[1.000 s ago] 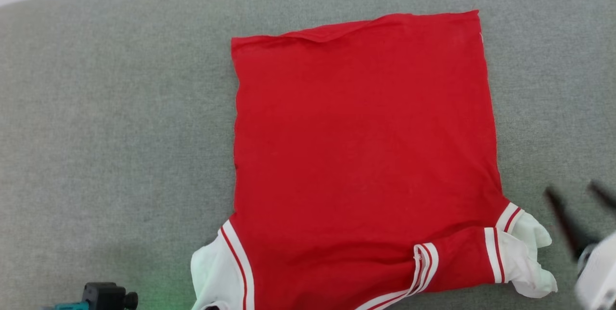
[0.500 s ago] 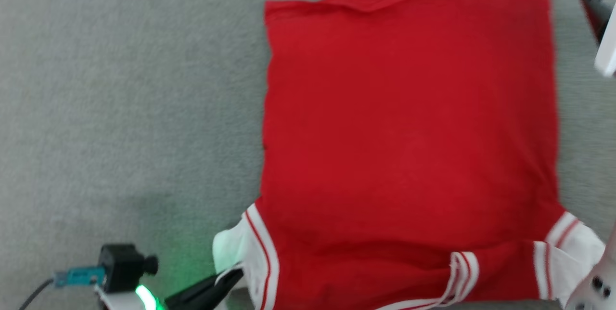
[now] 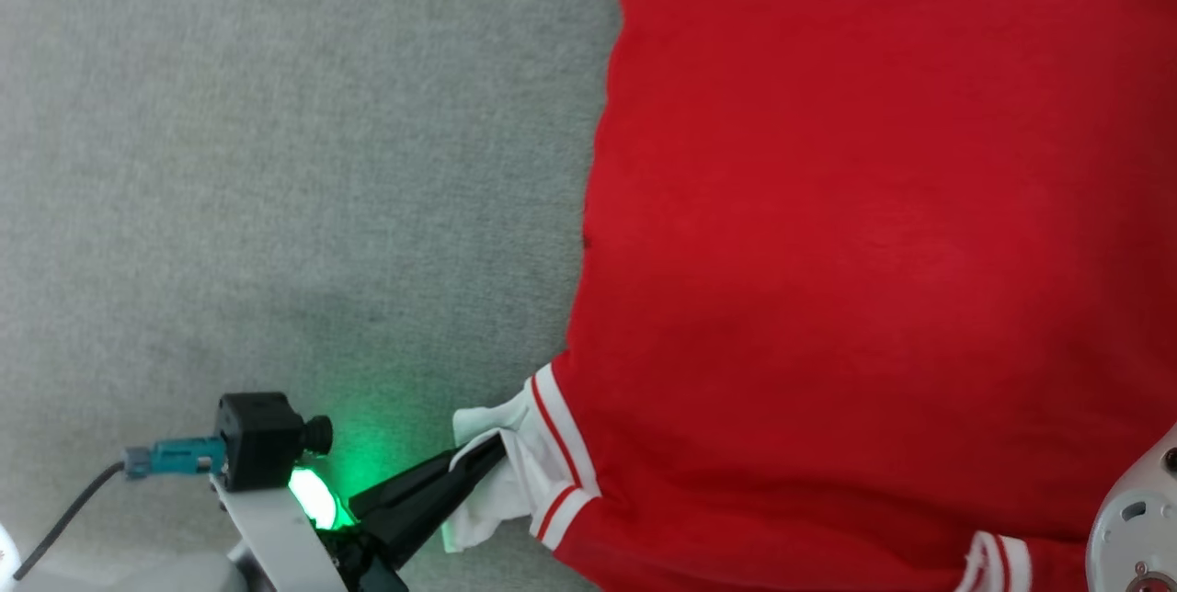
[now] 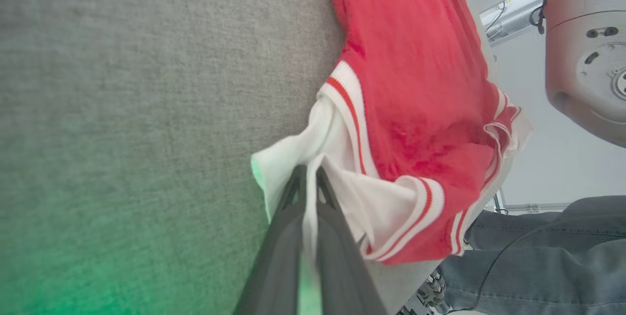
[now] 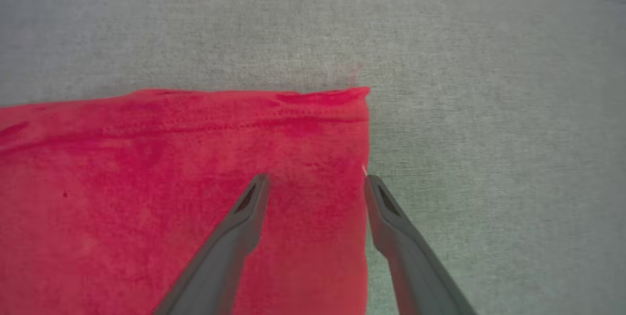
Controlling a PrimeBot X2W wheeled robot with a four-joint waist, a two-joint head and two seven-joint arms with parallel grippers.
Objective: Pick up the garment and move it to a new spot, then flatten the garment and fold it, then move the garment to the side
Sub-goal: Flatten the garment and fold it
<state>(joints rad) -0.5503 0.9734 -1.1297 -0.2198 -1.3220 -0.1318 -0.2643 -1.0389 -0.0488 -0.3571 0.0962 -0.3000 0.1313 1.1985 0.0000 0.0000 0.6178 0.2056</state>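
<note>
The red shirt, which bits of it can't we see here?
Head view: the garment has its far hem and right side cut off by the picture edges.
Every view: its underside, pressed against the grey surface.
Left wrist view: the sleeve bit pinched inside the left gripper, covered by its fingers.

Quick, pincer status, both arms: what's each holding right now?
Left pincer: closed on the white sleeve of the red T-shirt.
Right pincer: open, holding nothing, above that T-shirt's edge.

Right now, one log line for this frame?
left claw: shut on white sleeve of red T-shirt | right claw: open, straddling shirt edge | surface: grey fabric
</note>
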